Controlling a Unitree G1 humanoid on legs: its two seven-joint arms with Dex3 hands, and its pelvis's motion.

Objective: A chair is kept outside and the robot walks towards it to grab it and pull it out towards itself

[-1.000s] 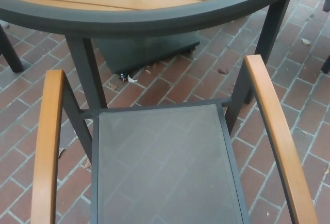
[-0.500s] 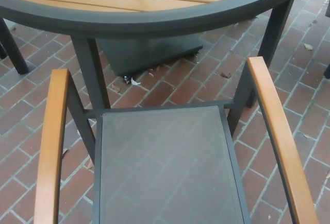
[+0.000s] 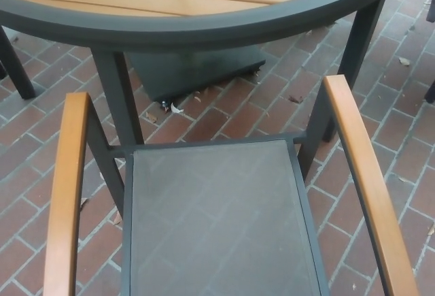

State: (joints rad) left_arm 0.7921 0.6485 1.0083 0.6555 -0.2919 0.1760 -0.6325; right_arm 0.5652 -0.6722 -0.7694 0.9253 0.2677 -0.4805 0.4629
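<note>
A dark metal chair fills the lower half of the head view, its grey mesh seat (image 3: 217, 221) facing me. Wooden armrests run along each side: one on the left (image 3: 68, 187) and one on the right (image 3: 363, 180). The chair's front sits just short of the round table. Neither of my hands shows anywhere in the picture.
A round table with a wood-slat top and thick dark rim (image 3: 204, 30) spans the top. Its dark legs (image 3: 112, 92) (image 3: 357, 30) stand close to the chair's front. A dark wheeled base (image 3: 194, 71) lies under it on the red brick paving (image 3: 401, 126). Other furniture legs (image 3: 15, 64) stand at far left.
The whole picture has shifted slightly right and down over the second, so the camera has moved. The chair and table hold the same places relative to each other.
</note>
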